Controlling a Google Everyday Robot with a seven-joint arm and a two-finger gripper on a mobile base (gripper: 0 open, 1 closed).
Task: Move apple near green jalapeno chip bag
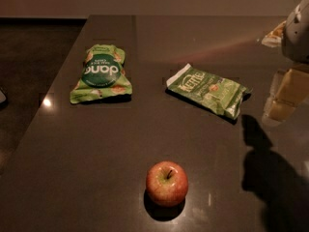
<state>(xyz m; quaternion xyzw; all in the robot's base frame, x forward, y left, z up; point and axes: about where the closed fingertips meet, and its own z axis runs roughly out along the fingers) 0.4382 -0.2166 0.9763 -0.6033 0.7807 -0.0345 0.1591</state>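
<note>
The apple (167, 183) is small, round, red and yellow with a short dark stem, and it sits on the dark tabletop near the front centre. The green jalapeno chip bag (208, 89), flat and crinkled with white "Kettle" lettering, lies to the right of centre, well behind the apple. My gripper (284, 99) hangs at the right edge of the view, above the table, just right of the chip bag and far from the apple. It holds nothing that I can see.
A puffier green pouch (100, 74) with a round dark-green "dang" label lies at the back left. The dark table (96, 168) has its left edge running diagonally, with floor beyond. The arm's shadow falls at the front right.
</note>
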